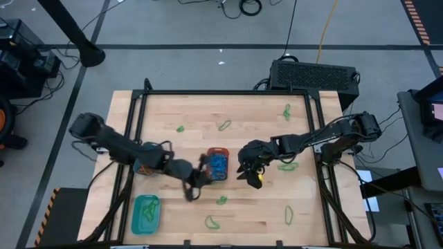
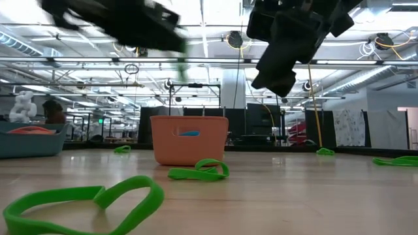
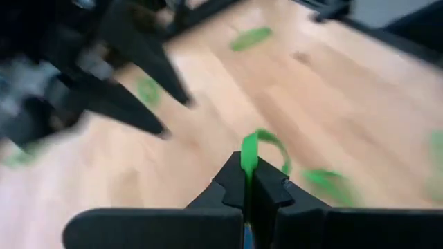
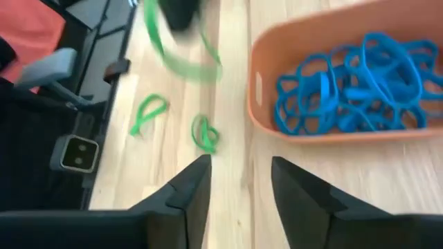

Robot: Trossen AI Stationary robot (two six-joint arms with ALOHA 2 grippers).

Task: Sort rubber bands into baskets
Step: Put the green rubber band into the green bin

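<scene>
Orange basket [image 1: 219,164] is sitting mid-frame from above; I'm seeing my left gripper [image 1: 196,181] just left of it and my right gripper [image 1: 246,166] just right. At table height, green bands [image 2: 199,171] are lying in front of it. My left wrist is showing fingers pinching a green band [image 3: 248,153]. My right wrist is showing fingers [image 4: 190,187] standing apart, empty, with blue bands [image 4: 353,90] filling the basket at upper right.
</scene>
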